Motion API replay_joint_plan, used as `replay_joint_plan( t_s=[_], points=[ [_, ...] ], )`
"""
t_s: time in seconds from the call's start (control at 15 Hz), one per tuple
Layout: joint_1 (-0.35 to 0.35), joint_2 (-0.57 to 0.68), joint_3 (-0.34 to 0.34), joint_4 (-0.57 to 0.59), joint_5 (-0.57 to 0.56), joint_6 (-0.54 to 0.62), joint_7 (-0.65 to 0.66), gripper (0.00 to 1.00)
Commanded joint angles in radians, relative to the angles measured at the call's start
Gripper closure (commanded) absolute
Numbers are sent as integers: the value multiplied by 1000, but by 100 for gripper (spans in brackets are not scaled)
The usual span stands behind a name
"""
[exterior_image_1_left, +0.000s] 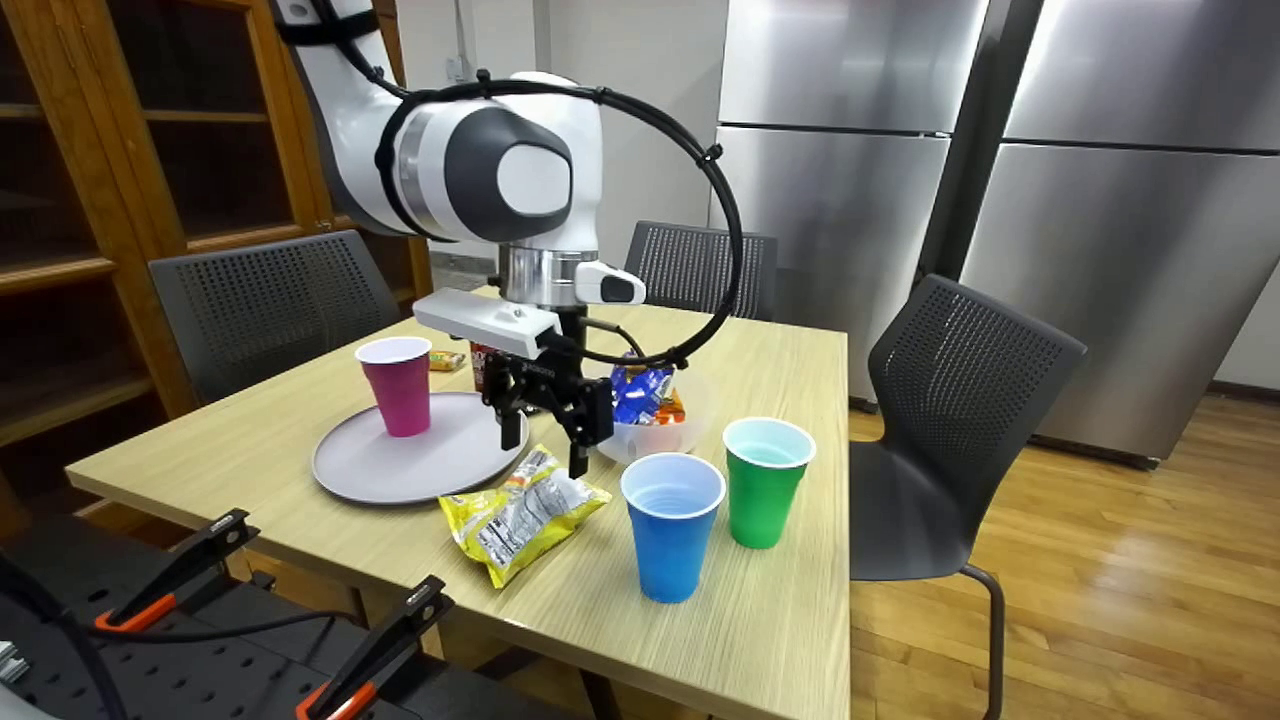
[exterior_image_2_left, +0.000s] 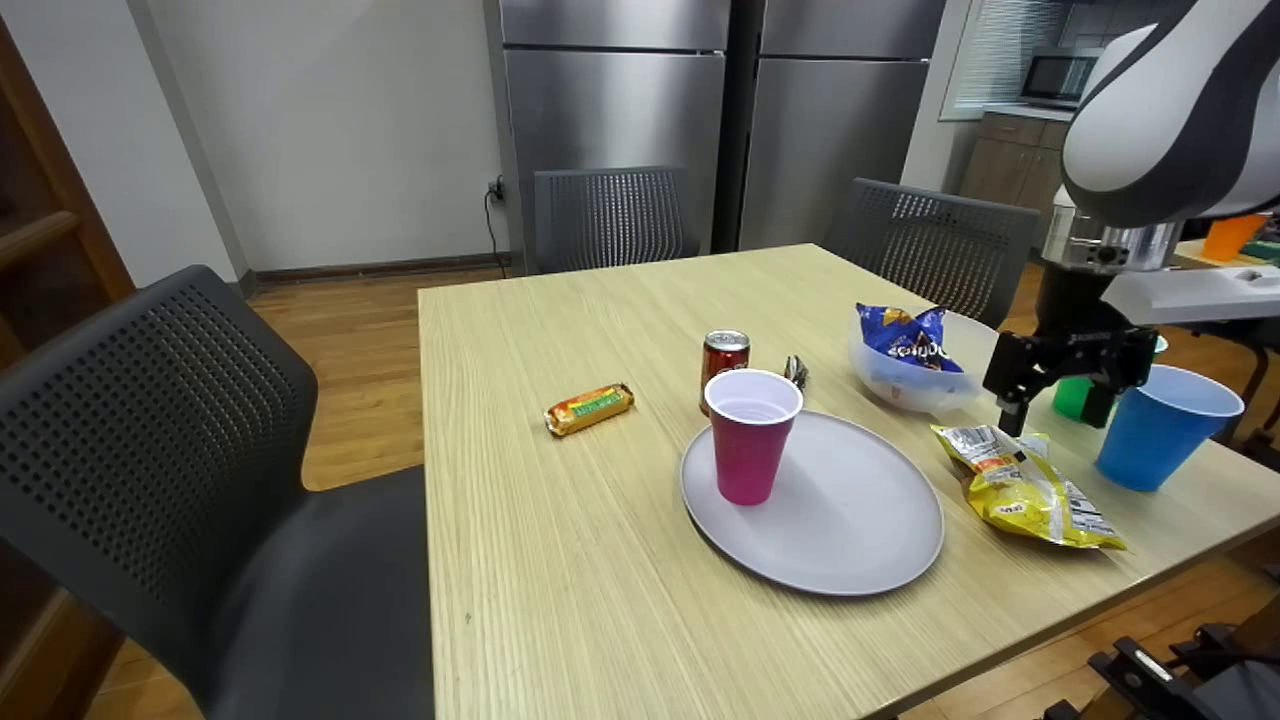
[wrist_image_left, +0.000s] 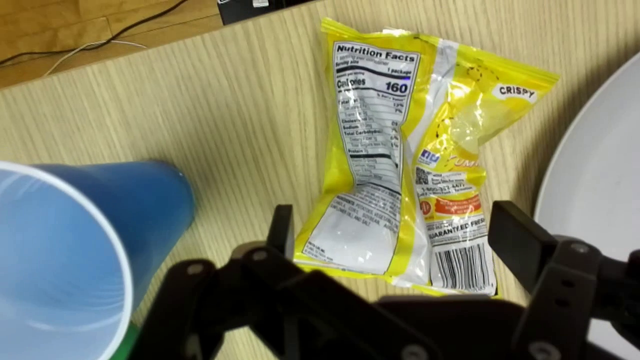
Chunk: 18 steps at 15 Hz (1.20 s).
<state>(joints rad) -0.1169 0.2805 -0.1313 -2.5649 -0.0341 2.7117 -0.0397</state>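
Note:
My gripper points down over the table with its fingers spread wide, holding nothing. Right below it lies a yellow chip bag, its nutrition label facing up. In the wrist view the bag shows between the two fingers, near the table edge. No fingertip touches the bag. A blue cup stands on one side of the gripper, and a grey plate lies on the other. Both exterior views show the gripper low above the bag.
A magenta cup stands on the plate. Behind the gripper is a translucent bowl with snack bags, beside a red can. A green cup stands near the blue one. A gold-wrapped bar lies farther off; chairs surround the table.

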Motion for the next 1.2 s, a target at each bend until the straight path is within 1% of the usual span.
replay_joint_plan(
  t_s=[0.0,0.73,0.8,0.87,1.13],
  points=[
    [-13,-5,5,-35,-6,38,-40,0],
    [-7,61,8,-25,-7,79,-34,0],
    [-5,64,5,-26,-10,87,-29,25],
    [-7,67,7,-26,-8,90,-32,26],
    [-15,69,13,-29,1,97,-41,58]
  ],
)
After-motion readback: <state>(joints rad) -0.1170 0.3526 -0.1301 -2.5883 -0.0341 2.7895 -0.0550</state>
